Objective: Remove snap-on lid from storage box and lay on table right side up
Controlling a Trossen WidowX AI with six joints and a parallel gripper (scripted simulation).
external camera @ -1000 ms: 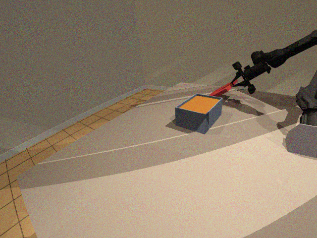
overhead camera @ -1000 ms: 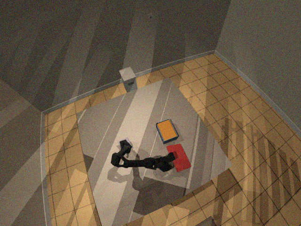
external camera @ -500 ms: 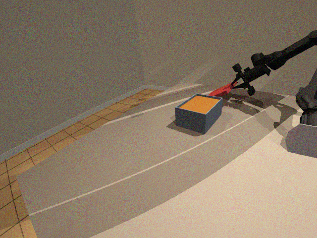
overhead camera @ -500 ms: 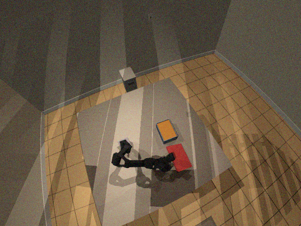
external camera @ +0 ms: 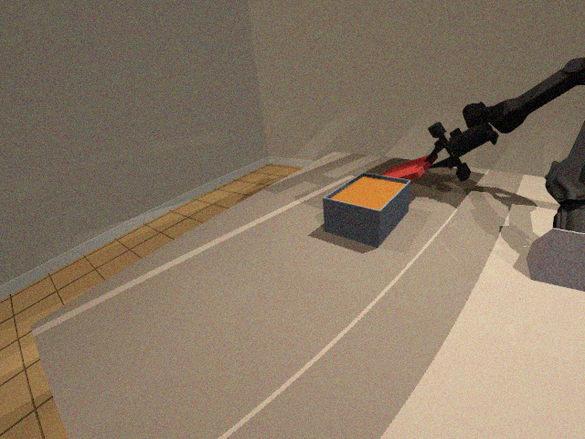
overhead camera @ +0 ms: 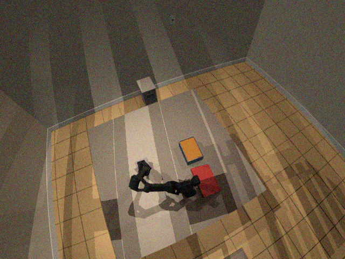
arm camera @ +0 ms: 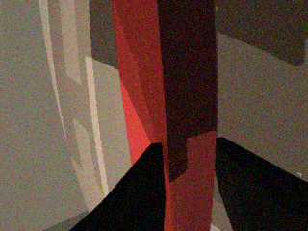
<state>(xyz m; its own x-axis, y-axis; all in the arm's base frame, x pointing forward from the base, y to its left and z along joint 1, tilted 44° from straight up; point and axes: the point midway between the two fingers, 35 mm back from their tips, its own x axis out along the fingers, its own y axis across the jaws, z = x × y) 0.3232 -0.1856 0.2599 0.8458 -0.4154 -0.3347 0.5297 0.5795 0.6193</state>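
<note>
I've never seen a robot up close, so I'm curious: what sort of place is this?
Probably a robot practice or test area: a black arm works over a broad table, near a blue box, with plain walls and a tiled floor around.
</note>
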